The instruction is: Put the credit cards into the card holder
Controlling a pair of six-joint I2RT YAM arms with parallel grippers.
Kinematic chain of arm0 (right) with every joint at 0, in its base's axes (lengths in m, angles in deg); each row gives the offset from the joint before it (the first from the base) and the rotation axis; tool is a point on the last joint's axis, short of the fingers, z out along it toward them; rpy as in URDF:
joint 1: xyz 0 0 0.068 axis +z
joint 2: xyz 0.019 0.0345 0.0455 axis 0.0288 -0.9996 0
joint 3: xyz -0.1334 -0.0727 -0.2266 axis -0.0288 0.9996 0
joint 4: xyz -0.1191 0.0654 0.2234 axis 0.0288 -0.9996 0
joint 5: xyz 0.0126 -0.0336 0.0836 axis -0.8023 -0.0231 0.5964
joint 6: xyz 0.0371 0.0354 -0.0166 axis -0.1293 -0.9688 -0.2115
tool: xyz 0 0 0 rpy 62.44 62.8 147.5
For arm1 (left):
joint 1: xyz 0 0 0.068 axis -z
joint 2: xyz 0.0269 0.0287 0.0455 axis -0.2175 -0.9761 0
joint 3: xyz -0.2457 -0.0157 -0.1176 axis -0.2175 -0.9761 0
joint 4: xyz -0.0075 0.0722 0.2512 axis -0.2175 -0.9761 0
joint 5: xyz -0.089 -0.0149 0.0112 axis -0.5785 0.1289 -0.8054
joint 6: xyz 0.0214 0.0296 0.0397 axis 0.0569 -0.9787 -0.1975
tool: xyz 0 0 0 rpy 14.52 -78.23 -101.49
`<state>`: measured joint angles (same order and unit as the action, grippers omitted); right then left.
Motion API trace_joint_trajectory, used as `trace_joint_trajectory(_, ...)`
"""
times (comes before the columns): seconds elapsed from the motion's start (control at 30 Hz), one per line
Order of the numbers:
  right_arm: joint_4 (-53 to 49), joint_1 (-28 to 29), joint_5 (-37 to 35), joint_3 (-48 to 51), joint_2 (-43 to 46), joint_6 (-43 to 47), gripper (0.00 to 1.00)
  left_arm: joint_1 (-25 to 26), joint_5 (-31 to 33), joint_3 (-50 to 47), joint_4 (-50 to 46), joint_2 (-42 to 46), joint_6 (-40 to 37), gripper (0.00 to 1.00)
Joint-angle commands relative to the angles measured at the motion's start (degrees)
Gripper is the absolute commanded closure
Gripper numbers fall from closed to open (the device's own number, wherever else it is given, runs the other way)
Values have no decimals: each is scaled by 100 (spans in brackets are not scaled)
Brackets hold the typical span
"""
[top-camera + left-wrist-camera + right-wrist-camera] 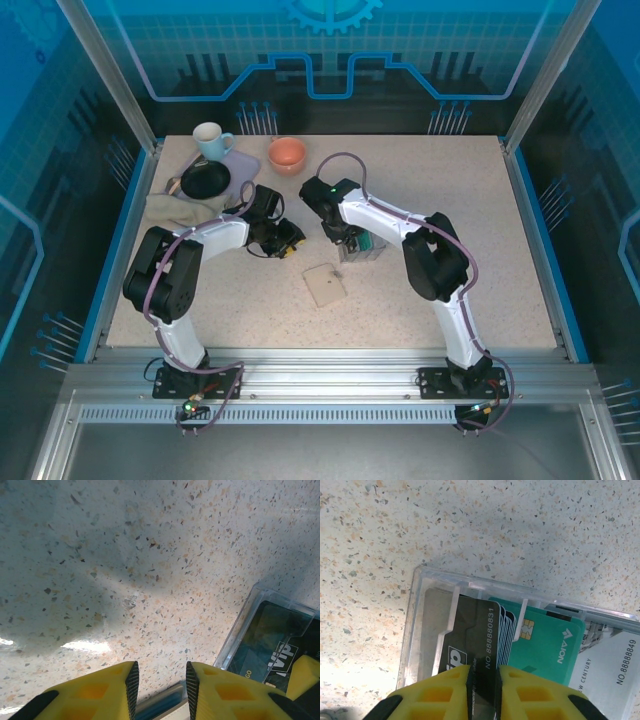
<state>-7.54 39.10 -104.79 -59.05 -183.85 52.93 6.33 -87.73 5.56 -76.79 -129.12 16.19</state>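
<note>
Card holder (324,284): flat, beige, nearly square and folded shut. It lay on the tabletop (450,200) near its centre, turned slightly askew to the near edge.

Credit cards (362,247): stood on edge in a row inside a clear box (414,630). The box sat just beyond and to the right of the card holder, apart from it.
- A dark grey card (470,630) at one end of the row leaned and bore white digits.
- Next to it was a pack of thin card edges.
- Then came a teal card (550,645) with a gold chip and white lettering.
- Last was a pale card (610,665) with printed digits.

The dark grey card's upper part ran up between the fingers of the right gripper (483,692). Contact could not be confirmed.
</note>
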Motion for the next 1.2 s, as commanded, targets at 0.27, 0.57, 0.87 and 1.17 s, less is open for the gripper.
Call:
trace_joint_trajectory(0.27,-182,56,-107,115,309,-25,85,-26,-90,-71,-20,53,3,66)
trace_joint_trajectory(0.57,-140,22,384,165,659,-64,91,-30,-107,-55,-33,95,1,66)
trace_joint_trajectory(0.87,542,-313,1792,741,1802,-276,93,-26,-446,-344,526,637,-6,58)
trace_joint_trajectory(1.17,3916,-1562,5545,3154,3804,-1418,94,-26,-1998,-802,2696,1350,646,38)
